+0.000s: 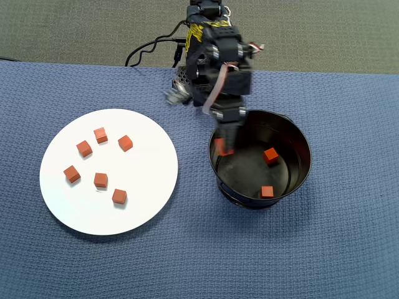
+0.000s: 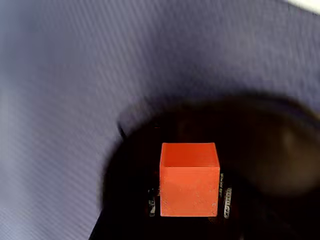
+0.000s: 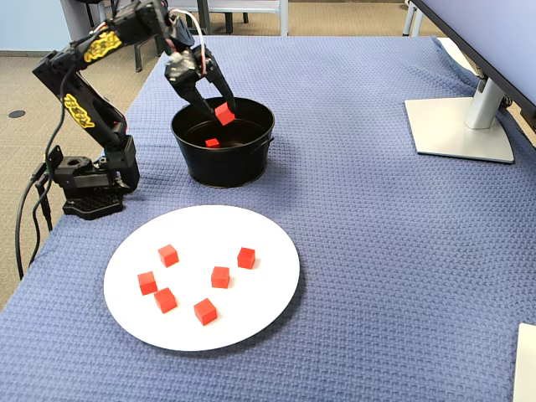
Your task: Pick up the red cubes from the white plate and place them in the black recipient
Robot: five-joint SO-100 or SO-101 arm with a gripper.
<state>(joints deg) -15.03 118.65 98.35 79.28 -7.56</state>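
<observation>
My gripper (image 1: 223, 147) hangs over the left inside of the black recipient (image 1: 305, 168), shut on a red cube (image 2: 189, 172). In the wrist view that cube fills the gap between the jaws, above the dark pot mouth. In the fixed view the gripper (image 3: 223, 112) holds the cube (image 3: 224, 112) just above the pot's (image 3: 226, 169) rim. Two red cubes (image 1: 270, 155) (image 1: 267, 191) lie on the pot floor. Several more red cubes, such as one at the plate's middle (image 1: 100, 180), rest on the white plate (image 1: 146, 187), left of the pot.
A blue woven cloth (image 1: 336, 249) covers the table. The arm's base (image 3: 84, 191) and cables (image 1: 149, 48) sit at the far edge in the overhead view. A monitor stand (image 3: 459, 127) occupies the right side of the fixed view.
</observation>
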